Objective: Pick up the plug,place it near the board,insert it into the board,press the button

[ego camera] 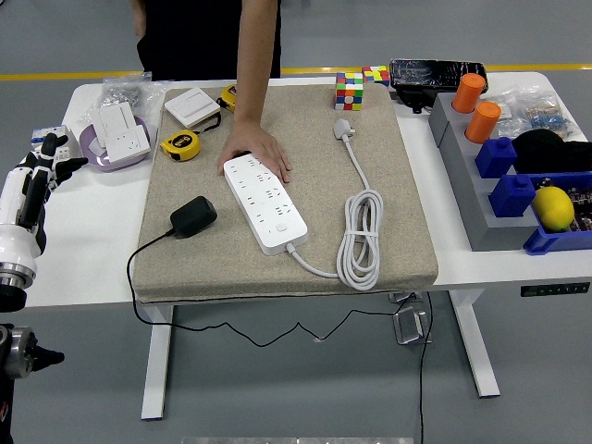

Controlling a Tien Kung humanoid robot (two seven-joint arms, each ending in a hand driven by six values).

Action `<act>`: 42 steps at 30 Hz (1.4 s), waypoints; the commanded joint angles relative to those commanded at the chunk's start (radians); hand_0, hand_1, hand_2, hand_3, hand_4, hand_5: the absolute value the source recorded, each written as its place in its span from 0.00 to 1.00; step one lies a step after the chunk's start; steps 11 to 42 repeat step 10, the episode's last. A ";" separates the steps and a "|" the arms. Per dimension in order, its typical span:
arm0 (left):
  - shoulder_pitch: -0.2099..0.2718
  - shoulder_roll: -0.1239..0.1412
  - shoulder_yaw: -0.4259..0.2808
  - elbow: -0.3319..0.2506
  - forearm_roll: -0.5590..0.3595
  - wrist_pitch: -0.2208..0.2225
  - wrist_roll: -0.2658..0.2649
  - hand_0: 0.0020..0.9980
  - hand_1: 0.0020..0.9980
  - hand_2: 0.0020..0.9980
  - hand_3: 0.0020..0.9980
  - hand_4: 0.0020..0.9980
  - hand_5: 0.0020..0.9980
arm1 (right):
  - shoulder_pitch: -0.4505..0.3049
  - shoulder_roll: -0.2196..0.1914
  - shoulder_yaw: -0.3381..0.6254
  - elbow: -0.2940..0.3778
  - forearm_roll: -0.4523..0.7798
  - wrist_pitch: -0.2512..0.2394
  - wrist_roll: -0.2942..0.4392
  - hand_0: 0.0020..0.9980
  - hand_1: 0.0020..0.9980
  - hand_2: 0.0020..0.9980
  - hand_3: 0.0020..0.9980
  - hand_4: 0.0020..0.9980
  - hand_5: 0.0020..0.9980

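The left robot hand (pixel 48 159) stands at the left edge of the surface (pixel 92 231), over its bare white part, with the fingers loosely spread and nothing in them. It is well apart from the tan mat (pixel 305 139) where the task's things lie. The right robot hand does not show anywhere in the view.

On the mat, nearest that hand, the black plug (pixel 192 216) lies flat on its side, its thin black cable (pixel 148 242) running off the mat's near left edge and down under the surface. Just to its right, with a gap between them, the white board (pixel 265 202) lies slantwise; no black plug sits in any of its sockets, and its button (pixel 281 225) shows near its lower end, with nothing pressing it. A person's hand (pixel 256 148) rests on the board's far end, apparently steadying it. The board's own white cord (pixel 359 236) lies coiled to the right.

By my judgement, the plug already lies near the board, but it is held by no hand; insertion and the button press are left.
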 joint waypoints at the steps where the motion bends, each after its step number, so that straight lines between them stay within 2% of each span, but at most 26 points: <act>1: 0.001 0.000 -0.001 0.000 0.001 -0.001 0.000 0.85 0.77 0.69 0.76 1.00 1.00 | 0.000 0.000 0.003 0.000 -0.001 -0.001 0.000 0.87 0.82 0.79 0.79 1.00 0.81; 9: 0.014 -0.006 -0.005 0.000 0.011 -0.017 0.005 0.84 0.77 0.70 0.76 1.00 1.00 | -0.011 0.006 0.035 0.002 -0.014 -0.009 0.005 0.88 0.82 0.79 0.79 1.00 0.82; 42: 0.014 -0.006 -0.005 0.000 0.010 -0.018 0.005 0.84 0.77 0.70 0.76 1.00 1.00 | -0.011 0.007 0.038 0.002 -0.015 -0.009 0.005 0.88 0.82 0.79 0.79 1.00 0.82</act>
